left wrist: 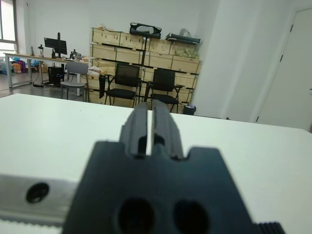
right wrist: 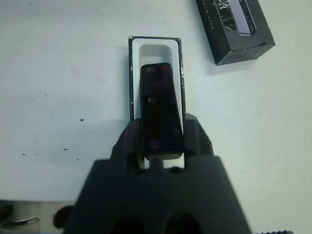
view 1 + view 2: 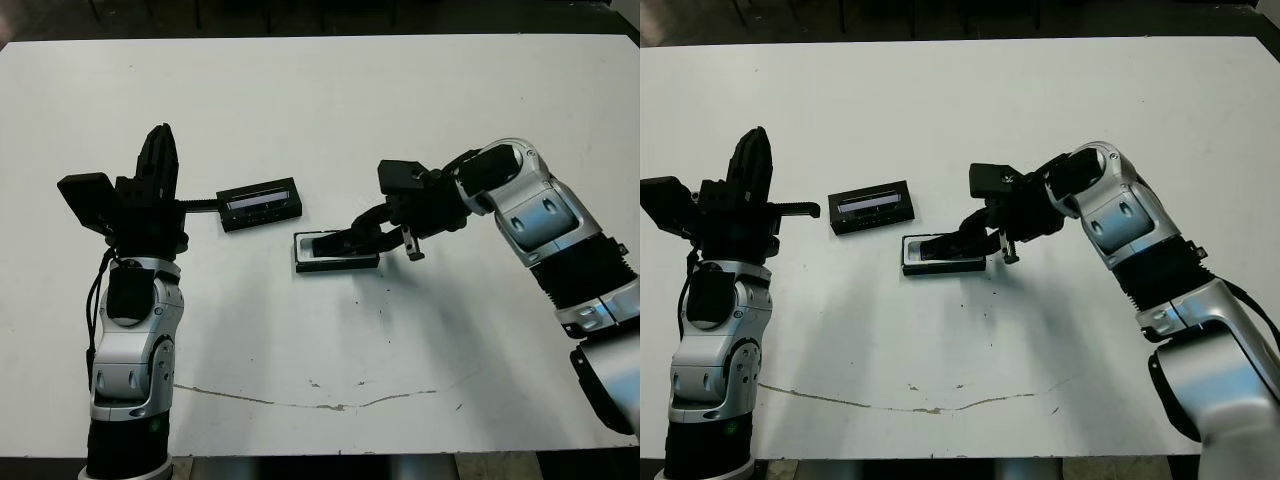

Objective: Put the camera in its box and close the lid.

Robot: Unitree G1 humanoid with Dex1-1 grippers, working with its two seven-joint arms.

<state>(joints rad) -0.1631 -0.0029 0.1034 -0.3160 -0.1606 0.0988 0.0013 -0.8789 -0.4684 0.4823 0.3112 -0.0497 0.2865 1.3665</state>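
Note:
The box (image 2: 134, 63), a black-rimmed tray with white lining, lies mid-table. My right gripper (image 2: 161, 142) hangs low over it, shut on the camera (image 2: 158, 105), a slim black bar that sits lengthwise inside the box's opening. In the head views the gripper's fingers (image 3: 345, 240) cover part of the box (image 3: 302, 262). To the box's left lies the lid (image 3: 260, 203), flat and black with a greyish glossy strip. Further left, my left gripper (image 3: 160, 150) points upward above the table, shut and holding nothing.
The white table (image 3: 330, 110) has a thin cracked line near its front edge (image 3: 300, 402). Beyond the table's far edge, the left wrist view shows chairs (image 1: 126, 80) and stacked crates (image 1: 146, 48).

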